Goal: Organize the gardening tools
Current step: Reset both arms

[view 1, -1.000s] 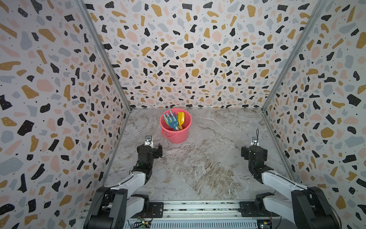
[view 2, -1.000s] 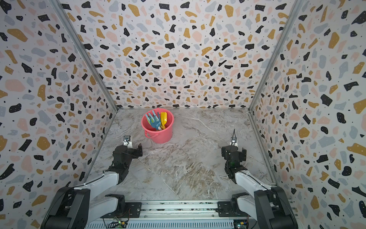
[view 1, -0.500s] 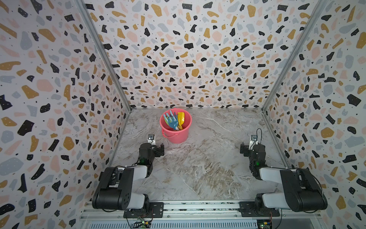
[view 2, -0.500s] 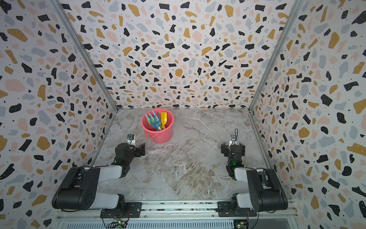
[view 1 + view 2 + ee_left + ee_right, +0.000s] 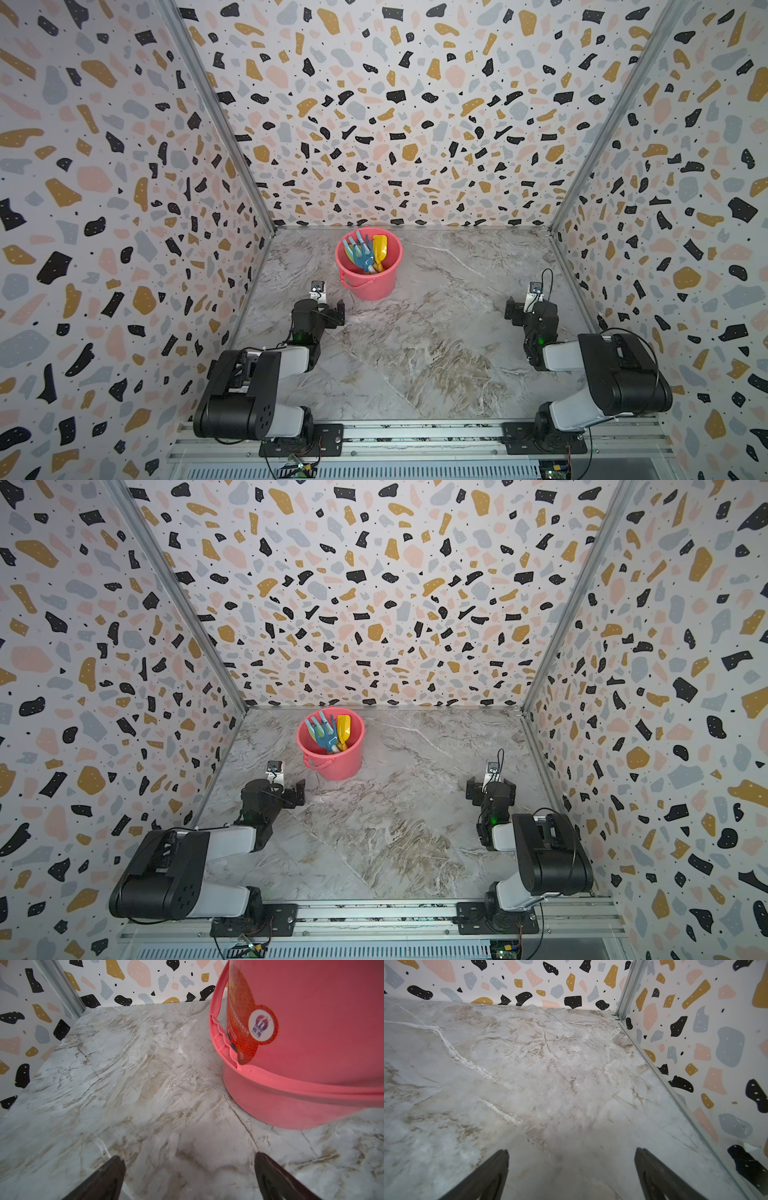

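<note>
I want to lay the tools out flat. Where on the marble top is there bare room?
Widest bare stretch: mid marble tabletop, between the open left gripper and right gripper. Also bare: from the pink bucket across to the right wall. Crowded only where the bucket stands close by the left gripper.

In both top views both arms sit folded low over their bases: the left arm (image 5: 249,386) at 7 o'clock, the right arm (image 5: 619,374) at 5 o'clock, forearms reaching toward 12. The left gripper (image 5: 188,1159) and right gripper (image 5: 572,1152) tilt forward and down, jaws spread wide, holding nothing
</note>
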Motion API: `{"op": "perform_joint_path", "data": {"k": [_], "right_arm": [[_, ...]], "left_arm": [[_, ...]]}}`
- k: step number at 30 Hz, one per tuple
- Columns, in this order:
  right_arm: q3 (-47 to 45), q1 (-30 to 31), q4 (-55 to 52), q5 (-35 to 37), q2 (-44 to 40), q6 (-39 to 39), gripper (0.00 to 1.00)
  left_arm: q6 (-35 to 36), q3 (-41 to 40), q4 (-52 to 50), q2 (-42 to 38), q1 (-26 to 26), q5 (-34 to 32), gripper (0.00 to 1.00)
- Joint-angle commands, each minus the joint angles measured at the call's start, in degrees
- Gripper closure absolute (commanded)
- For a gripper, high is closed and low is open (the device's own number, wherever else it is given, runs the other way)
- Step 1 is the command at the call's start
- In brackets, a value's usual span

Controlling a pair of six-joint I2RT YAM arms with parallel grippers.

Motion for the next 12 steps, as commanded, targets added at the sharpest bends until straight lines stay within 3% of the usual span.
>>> {"op": "perform_joint_path", "data": {"k": [1, 7, 12], "right_arm": [[0.97, -0.18, -0.27, 1.21, -0.49, 0.99, 0.0], [0.99, -0.1, -1.01, 1.06, -0.87, 1.05, 0.0], [3.02, -0.09, -3.95, -3.51, -0.37, -0.78, 0.0]], "left_arm": [[0.57, 1.25, 2.41, -0.29, 0.16, 0.38, 0.0], [0.57, 0.81, 3.58, 0.12, 0.17, 0.26, 0.0], [0.5, 0.85, 3.2, -0.17, 0.18, 0.18, 0.0]]}}
